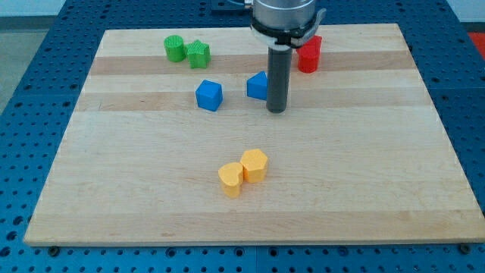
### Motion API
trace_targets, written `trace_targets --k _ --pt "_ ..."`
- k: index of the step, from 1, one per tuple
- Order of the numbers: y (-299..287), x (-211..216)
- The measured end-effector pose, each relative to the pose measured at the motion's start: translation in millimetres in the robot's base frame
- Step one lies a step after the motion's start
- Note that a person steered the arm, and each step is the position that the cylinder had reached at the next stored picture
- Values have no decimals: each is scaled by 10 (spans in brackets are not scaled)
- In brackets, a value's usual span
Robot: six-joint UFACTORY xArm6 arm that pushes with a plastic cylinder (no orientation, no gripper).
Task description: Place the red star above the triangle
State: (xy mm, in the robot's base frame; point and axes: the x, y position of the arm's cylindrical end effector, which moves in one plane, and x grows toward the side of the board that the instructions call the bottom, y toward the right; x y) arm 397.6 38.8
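A red star block sits near the view's top, right of centre, partly hidden by the arm. A blue triangle block lies below and left of it, its right side hidden behind the rod. My tip rests on the board just right of the blue triangle and below-left of the red star, close to or touching the triangle.
A blue cube lies left of the triangle. Two green blocks sit together at the top left. Two yellow blocks touch each other below centre. The wooden board lies on a blue perforated table.
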Motion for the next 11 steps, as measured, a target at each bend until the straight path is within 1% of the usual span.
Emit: trace_targets --k 1,2,3,4,5,6,7,8,9,10,11 --pt "-154 -204" --pt "868 -374" --pt "1537 -1223" --pt "1226 -1291" --pt "642 -1161" --pt "387 -1287" --pt "783 -1481" --pt "981 -1815" --pt "509 -1734" --pt "-108 -1493" --pt "-149 -1702"
